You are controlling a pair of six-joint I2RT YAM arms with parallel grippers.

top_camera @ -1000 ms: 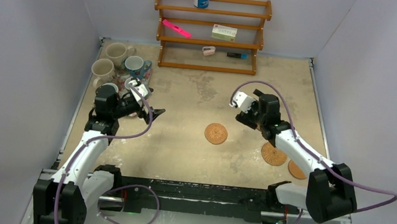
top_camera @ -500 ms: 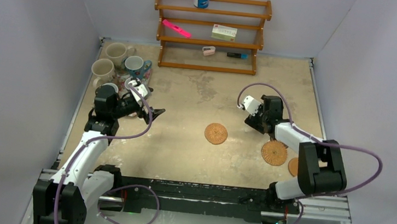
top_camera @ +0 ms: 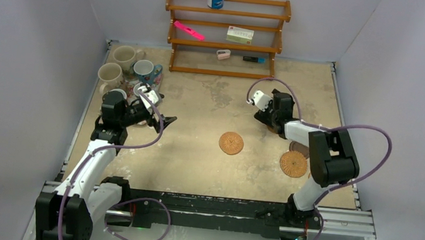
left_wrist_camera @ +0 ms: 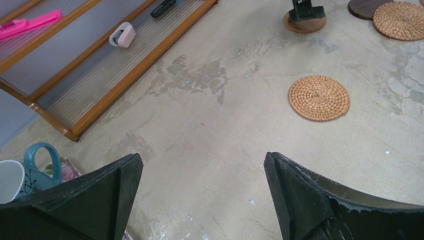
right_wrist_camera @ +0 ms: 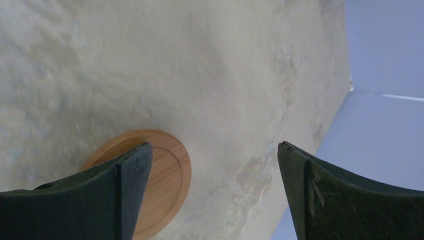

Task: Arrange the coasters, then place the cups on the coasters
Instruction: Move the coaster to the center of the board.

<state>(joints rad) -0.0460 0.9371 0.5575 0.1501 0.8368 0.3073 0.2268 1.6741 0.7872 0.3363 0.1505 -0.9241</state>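
- Landmark: the middle woven coaster (top_camera: 231, 143), lying flat on the table (top_camera: 194, 165).
- Nearer than it and to its right: a second woven coaster (top_camera: 293, 163), also flat. A dark brown coaster (top_camera: 298, 147) lies just beyond that one, partly hidden under the right arm.
- Left of it, roughly level: the left gripper (left_wrist_camera: 202, 156) hangs above the table, jaws spread wide with nothing between them.
- Right of it and a little farther: the right gripper (right_wrist_camera: 214, 146) points down at a slant, jaws wide apart and gripping nothing. One finger overlaps the rim of a smooth tan coaster (right_wrist_camera: 167, 172); whether they touch cannot be told.
- Far to its left, at the table's left edge: the cups stand bunched and upright, none on a coaster. There is a first cream mug (top_camera: 109, 73), a second cream mug (top_camera: 124, 56) and a blue mug (top_camera: 144, 68), with floral cloth (left_wrist_camera: 67, 170) showing beside the blue one. A small mug is mostly hidden behind the left arm.
- Farthest beyond it: a wooden rack (top_camera: 211, 44) against the back wall.
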